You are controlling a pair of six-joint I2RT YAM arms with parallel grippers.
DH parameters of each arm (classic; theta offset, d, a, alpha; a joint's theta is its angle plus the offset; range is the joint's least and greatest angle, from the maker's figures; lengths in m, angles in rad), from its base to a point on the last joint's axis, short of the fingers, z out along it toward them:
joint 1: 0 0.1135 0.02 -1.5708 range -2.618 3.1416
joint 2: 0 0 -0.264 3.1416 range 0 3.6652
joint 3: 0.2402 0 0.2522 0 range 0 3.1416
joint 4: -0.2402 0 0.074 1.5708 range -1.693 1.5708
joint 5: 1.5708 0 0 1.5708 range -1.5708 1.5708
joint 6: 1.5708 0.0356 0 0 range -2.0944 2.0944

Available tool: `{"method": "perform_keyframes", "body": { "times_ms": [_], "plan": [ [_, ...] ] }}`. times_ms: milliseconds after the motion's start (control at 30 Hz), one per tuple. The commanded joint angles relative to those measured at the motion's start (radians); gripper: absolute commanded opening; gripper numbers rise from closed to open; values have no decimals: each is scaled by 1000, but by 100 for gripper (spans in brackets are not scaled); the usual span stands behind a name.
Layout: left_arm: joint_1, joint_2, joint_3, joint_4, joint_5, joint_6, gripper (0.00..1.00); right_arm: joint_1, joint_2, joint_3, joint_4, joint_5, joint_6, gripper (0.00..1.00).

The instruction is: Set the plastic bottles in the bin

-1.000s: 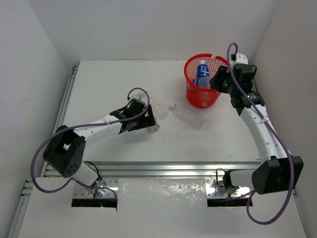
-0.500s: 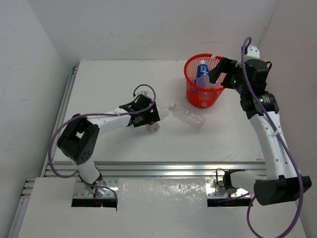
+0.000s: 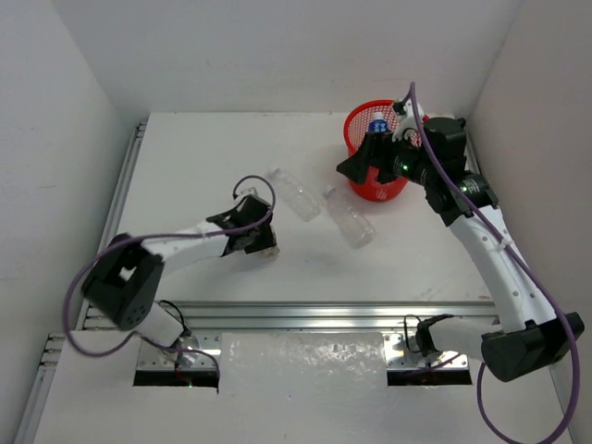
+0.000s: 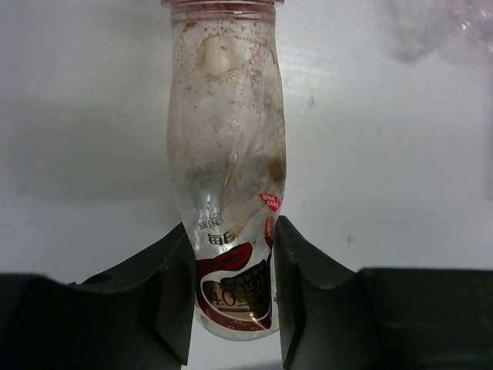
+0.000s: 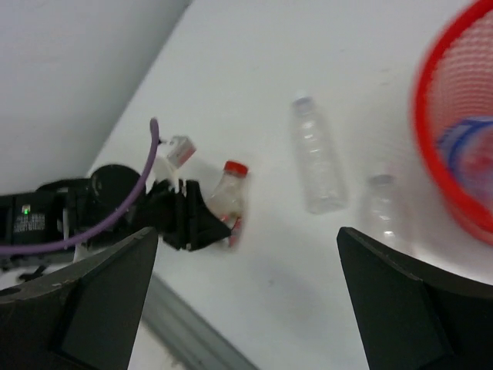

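Observation:
A small clear bottle with a red cap (image 4: 227, 193) lies on the white table, and my left gripper (image 4: 231, 301) is shut on its labelled lower end. The right wrist view shows the same bottle (image 5: 229, 196) in the black left gripper (image 5: 181, 220). From above, the left gripper (image 3: 262, 242) covers most of it. Two unlabelled clear bottles (image 3: 294, 195) (image 3: 350, 218) lie side by side on the table mid-right. The red mesh bin (image 3: 357, 121) stands at the back right with a blue-labelled bottle (image 3: 376, 124) inside. My right gripper (image 3: 363, 157) hangs open and empty in front of the bin.
White walls close the table on the left, back and right. An aluminium rail (image 3: 305, 313) runs along the near edge. The right arm's forearm (image 3: 481, 231) crosses the right side of the table. Purple cables loop off both arms.
The left gripper closed on the red-capped bottle and drew it slightly toward the near left. The right gripper opened over the bin, then swung left and up in front of it.

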Motion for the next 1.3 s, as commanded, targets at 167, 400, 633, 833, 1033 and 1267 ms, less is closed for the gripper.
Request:
{"method": "perform_keyframes", "body": {
  "times_ms": [167, 400, 633, 833, 1033, 1267],
  "plan": [
    [-17, -534, -210, 442, 369, 222, 0, 98, 31, -194, 384, -545, 103, 99],
    [-15, -663, -289, 869, 729, 178, 0, 235, -10, -320, 632, -626, 189, 99],
    [-15, -579, -256, 1010, 903, 92, 0, 282, -42, -357, 711, -525, 200, 98],
    [-17, -575, -238, 957, 913, 116, 0, 284, -41, -348, 748, -459, 209, 47],
    [-15, -594, -128, 579, 668, 224, 100, 279, -50, -290, 564, -281, 114, 0],
    [20, -566, 12, -56, 22, 169, 100, 75, 77, 78, 205, 254, -52, 0]
  ]
}}
